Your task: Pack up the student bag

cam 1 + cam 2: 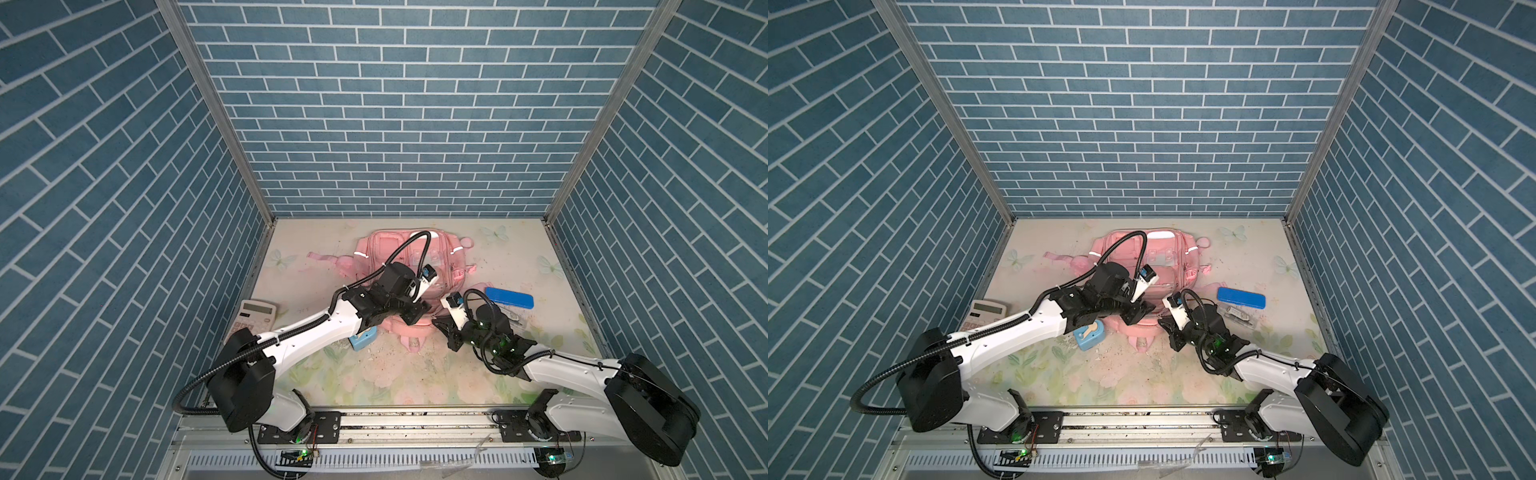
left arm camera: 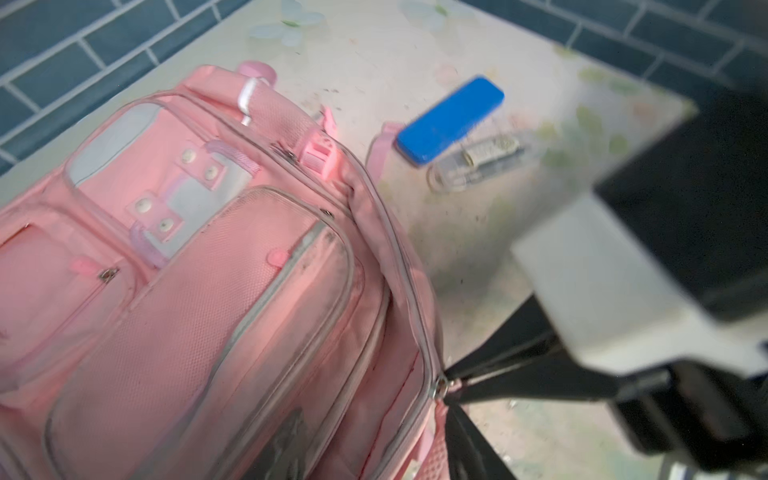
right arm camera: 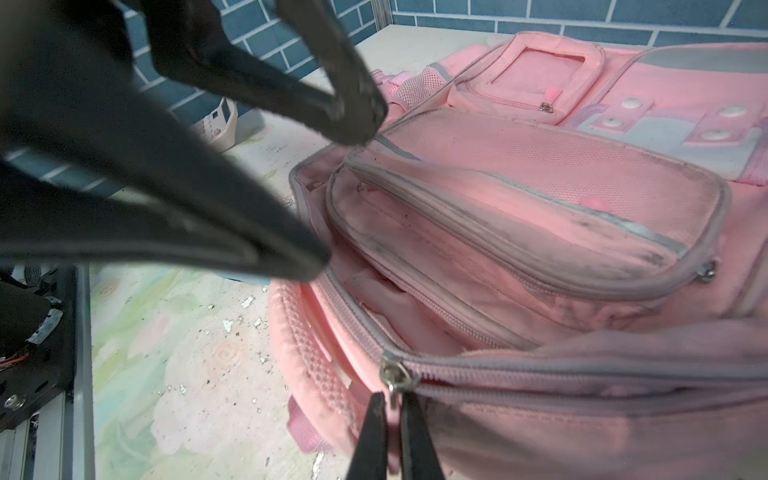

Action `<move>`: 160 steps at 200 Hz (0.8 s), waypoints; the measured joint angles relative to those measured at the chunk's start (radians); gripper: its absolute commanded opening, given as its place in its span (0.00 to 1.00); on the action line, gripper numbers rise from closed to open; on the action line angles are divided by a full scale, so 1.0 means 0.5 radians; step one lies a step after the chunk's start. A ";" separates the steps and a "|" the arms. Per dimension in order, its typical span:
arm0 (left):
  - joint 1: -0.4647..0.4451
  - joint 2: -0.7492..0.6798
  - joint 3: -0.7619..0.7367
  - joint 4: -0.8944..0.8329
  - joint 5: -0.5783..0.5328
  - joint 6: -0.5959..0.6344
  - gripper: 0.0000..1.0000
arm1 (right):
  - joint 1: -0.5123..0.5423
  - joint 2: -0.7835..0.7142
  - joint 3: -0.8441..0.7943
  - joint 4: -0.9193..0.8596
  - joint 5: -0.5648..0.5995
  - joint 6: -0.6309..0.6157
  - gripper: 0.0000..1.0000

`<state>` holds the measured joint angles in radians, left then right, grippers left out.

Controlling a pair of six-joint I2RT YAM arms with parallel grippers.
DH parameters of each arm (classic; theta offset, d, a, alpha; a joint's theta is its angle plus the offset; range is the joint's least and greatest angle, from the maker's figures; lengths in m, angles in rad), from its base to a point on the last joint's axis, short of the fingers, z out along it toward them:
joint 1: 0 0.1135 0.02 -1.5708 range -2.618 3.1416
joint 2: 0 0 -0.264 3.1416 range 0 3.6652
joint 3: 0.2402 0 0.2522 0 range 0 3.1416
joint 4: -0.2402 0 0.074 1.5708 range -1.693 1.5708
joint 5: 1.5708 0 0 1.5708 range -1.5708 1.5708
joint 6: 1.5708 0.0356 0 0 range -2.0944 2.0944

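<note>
Lying flat on its back, the student bag [image 1: 380, 249] [image 1: 1179, 249] takes up the middle of the worktop [image 1: 374, 382], closer to the rear wall than to my bases, with its front pockets facing up and its top end turned toward me. My right pincer [image 3: 392, 419] is clamped narrow on the zip pull [image 3: 392, 380] of the main zip. To one side of the slider the teeth are joined, and to the other the main compartment gapes, showing pink lining beneath the grubby front pocket [image 3: 540, 187]. In both top views that right pincer [image 1: 434, 322] sits at the bag's near-right corner. My left pincer [image 3: 336, 191] hangs over the near end of the bag [image 1: 415, 314], with its jaws apart at a middling width and nothing between them. One tip is close to the front pocket's rim, and I cannot tell whether it touches the fabric. Out to the right of the bag, near but apart from it, lies a blue pencil case [image 1: 509, 298], and a clear plastic case [image 1: 1235, 313] sits just beside it on my side. Off the bag's near-left corner a small light-blue item [image 1: 1089, 334] lies partly under my left arm. Farther left, by the side wall, there is a pale calculator [image 1: 253, 318]. Specks of debris dot the flowered worktop in front of the bag.
</note>
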<state>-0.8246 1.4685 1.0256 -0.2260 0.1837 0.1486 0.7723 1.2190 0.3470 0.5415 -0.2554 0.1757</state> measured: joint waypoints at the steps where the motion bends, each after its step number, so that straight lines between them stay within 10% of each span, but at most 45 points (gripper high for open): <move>1: 0.001 0.002 -0.003 0.002 0.003 0.011 0.55 | 0.000 0.000 0.000 0.000 0.000 0.000 0.00; 93: 0.053 0.133 -0.156 0.209 0.244 0.587 0.53 | -0.008 -0.002 -0.011 0.008 0.025 0.032 0.00; 120: 0.064 0.151 -0.156 0.222 0.266 0.661 0.21 | -0.018 -0.024 -0.027 0.013 0.031 0.038 0.00; 160: 0.072 0.169 -0.160 0.225 0.295 0.726 0.00 | -0.063 -0.066 -0.042 0.038 0.024 0.039 0.00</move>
<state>-0.7887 1.5532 0.9455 -0.1135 0.3313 0.5117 0.7406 1.1862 0.3260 0.5606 -0.2432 0.1951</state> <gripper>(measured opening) 0.055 0.070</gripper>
